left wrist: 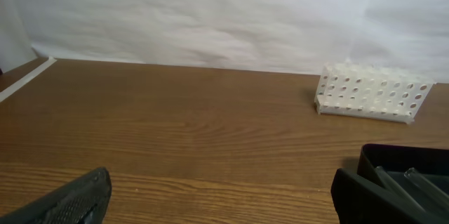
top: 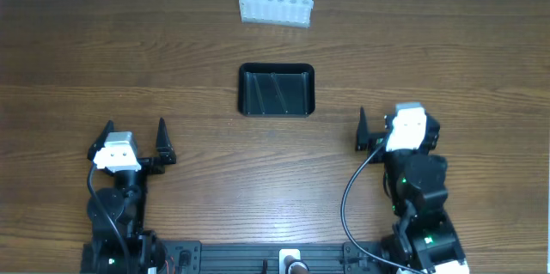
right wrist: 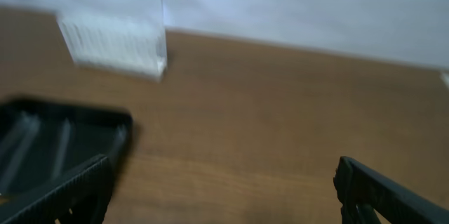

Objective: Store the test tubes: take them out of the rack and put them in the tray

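A white test tube rack (top: 275, 4) stands at the far middle of the wooden table; from above its holes look empty. Closer in lies a black tray (top: 243, 92) with clear test tubes (top: 273, 90) lying flat inside. My left gripper (top: 135, 141) is open near the front left, well clear of the tray. In the left wrist view the rack (left wrist: 368, 94) and the tray (left wrist: 403, 150) with tubes (left wrist: 417, 182) lie ahead of my left gripper (left wrist: 221, 210). My right gripper (top: 394, 130) is open at the tray's near right; its wrist view shows the rack (right wrist: 116, 41) and tray (right wrist: 70, 109).
Bare wooden table (top: 129, 51) spreads on both sides of the tray and rack. A white backdrop (left wrist: 210, 13) rises behind the table's far edge. A strip of pale tape (left wrist: 24, 80) runs along the far left edge.
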You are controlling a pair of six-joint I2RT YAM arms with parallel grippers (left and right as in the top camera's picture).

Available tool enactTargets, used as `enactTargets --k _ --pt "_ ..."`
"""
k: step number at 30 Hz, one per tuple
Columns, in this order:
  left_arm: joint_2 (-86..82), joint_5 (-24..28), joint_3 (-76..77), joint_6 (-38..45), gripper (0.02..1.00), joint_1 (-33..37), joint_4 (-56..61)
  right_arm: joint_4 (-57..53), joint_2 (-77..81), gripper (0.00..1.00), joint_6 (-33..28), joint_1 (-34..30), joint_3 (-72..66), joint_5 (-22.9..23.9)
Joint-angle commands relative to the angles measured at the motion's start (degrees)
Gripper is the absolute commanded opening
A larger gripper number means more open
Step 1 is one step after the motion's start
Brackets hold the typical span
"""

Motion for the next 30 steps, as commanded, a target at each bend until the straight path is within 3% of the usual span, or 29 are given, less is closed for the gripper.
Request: enactTargets --k 1,8,18,30 --pt "-0.28 0.79 -0.26 0.61 0.998 0.15 -0.11 0.35 -4.85 0.993 -0.48 -1.88 -6.6 0.37" --pt "-0.28 0.79 -0.26 0.61 0.998 0.15 -0.11 -0.37 -14.34 0.991 -0.46 -6.32 -14.25 0.37" --pt "-0.28 0.76 -0.26 0.61 0.998 0.15 -0.11 0.31 -25.35 0.991 -0.46 -14.08 -14.62 0.39" --pt "-0.28 0.79 -0.26 0.61 0.998 0.15 -0.11 0.13 -25.33 0.991 -0.46 -13.79 -14.67 0.37"
